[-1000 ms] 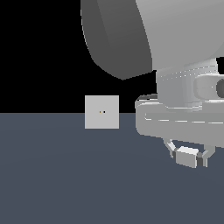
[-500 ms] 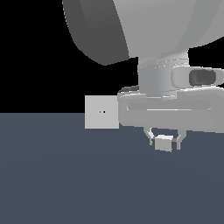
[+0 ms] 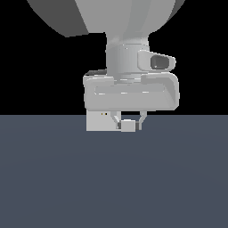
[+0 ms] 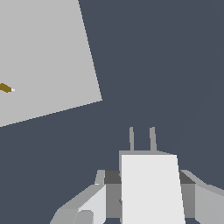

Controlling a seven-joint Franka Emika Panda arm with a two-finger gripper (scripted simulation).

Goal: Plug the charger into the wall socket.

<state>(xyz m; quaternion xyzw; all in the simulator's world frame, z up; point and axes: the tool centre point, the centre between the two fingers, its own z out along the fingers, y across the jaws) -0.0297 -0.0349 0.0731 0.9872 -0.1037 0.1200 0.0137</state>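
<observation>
Gripper (image 3: 128, 121) grasping charger (image 3: 128, 126) | wall socket (image 3: 97, 121) half hidden behind arm, cropped in wrist view

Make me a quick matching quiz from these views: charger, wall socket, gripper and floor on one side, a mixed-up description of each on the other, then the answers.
1. charger
2. wall socket
3. gripper
4. floor

A. dark blue-grey surface
B. shut on the small white block
C. flat grey square panel with a small orange mark
D. two thin prongs stick out of it

Pairs: 1-D, 2-C, 3-B, 4-A
</observation>
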